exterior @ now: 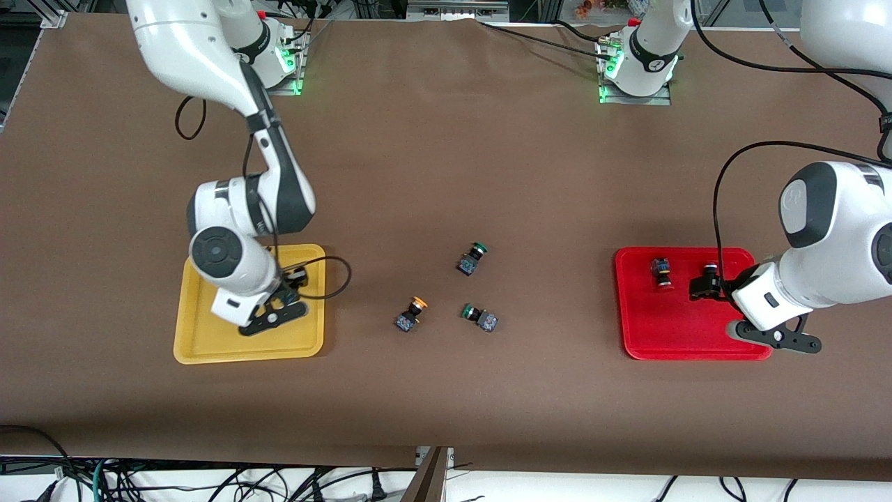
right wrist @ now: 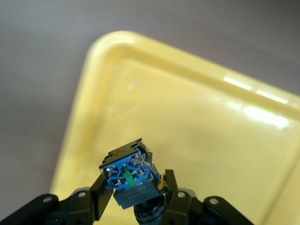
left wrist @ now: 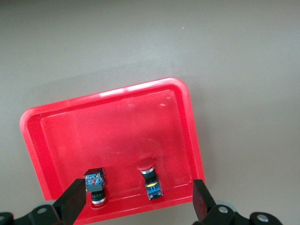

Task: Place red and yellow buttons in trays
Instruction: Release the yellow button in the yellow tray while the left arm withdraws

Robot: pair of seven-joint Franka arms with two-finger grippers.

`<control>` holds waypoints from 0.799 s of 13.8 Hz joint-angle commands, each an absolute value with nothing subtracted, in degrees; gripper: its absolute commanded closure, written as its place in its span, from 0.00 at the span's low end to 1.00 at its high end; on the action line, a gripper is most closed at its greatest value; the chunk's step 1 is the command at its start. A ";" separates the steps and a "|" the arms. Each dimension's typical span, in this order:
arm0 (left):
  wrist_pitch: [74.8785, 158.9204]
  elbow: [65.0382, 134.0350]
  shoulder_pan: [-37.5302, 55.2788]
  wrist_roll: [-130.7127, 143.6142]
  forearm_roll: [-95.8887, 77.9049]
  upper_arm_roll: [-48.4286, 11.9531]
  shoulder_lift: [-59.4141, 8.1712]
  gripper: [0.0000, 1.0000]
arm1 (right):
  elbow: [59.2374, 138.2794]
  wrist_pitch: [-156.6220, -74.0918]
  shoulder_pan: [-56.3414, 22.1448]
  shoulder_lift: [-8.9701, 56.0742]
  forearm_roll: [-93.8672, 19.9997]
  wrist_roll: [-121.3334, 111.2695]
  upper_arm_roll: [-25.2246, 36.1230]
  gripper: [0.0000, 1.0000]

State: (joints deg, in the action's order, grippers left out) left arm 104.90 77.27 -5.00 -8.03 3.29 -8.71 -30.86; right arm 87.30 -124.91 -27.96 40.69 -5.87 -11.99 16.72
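Right gripper (right wrist: 136, 197) over the yellow tray (exterior: 209, 348), pinching a button switch (right wrist: 129, 176) by its dark body, terminal end toward the wrist camera, cap hidden. Left gripper (left wrist: 136, 204) spread wide over the red tray (left wrist: 112, 126); between its fingers, lying in the tray, two red buttons (left wrist: 150, 178), caps pointing opposite ways. Out on the brown table (exterior: 446, 160): one orange-capped button (exterior: 411, 314) on its side, two green-capped switches (exterior: 472, 258) nearby.

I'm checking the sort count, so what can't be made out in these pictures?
- Cap colour of the switch in the right gripper: faces away in the right wrist view; arm hides it in front view.
- Red tray corner: hidden under the left gripper, front view.
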 commanded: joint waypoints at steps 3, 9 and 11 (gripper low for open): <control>101.52 73.04 -4.39 -7.21 3.52 -8.35 -29.98 0.00 | 86.67 -128.34 -25.48 44.21 -10.88 -15.65 15.47 0.04; 91.25 76.80 -3.70 -0.73 3.25 -7.38 -16.46 0.00 | 76.12 -119.08 -27.51 45.26 -14.68 8.64 9.69 0.04; 88.17 78.48 -3.60 3.33 2.47 -7.38 -13.11 0.00 | 72.70 -122.41 -27.51 48.06 -14.68 21.03 5.56 0.04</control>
State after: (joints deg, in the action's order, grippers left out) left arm 89.68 73.68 -4.22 -0.21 3.23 -8.09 -18.24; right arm 76.85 -120.57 -27.72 44.60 -13.88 11.31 8.59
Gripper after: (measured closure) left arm 0.000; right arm 0.040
